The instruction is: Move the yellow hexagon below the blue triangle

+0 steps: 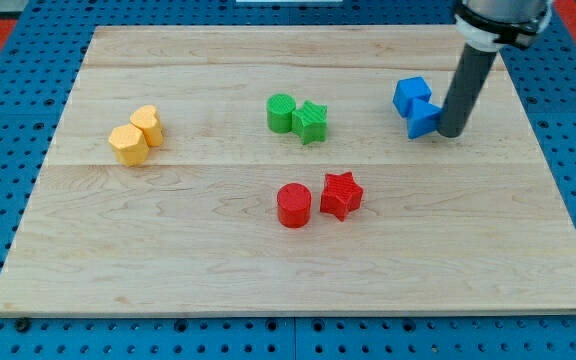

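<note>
The yellow hexagon (pixel 128 145) lies at the board's left, touching a second yellow block (pixel 148 125) just above and to its right. The blue triangle (pixel 423 119) lies at the view's upper right, touching a blue cube (pixel 411 95) above it. My tip (pixel 450 132) rests on the board right against the blue triangle's right side, far to the right of the yellow hexagon.
A green cylinder (pixel 281 112) and a green star (pixel 310 122) sit together at top centre. A red cylinder (pixel 293 205) and a red star (pixel 341 194) sit together at centre. The wooden board (pixel 168 260) lies on a blue pegboard.
</note>
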Motion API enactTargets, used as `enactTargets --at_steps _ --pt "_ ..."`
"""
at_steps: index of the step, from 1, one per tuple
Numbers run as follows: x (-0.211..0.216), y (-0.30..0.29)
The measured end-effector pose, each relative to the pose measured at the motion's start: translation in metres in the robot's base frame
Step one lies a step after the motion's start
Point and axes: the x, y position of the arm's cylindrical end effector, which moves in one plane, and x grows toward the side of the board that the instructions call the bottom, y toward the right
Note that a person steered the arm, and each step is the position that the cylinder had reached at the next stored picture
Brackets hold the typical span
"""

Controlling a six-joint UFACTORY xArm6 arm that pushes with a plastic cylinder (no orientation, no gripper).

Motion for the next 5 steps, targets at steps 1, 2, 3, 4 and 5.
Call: enactTargets --at_steps 1,2,3,4,5 --pt "-0.009 -0.002" --pt "-0.011 -0.011" --pt "-0.007 -0.008" --pt "0.000 0.001" --pt "0.027 -0.016"
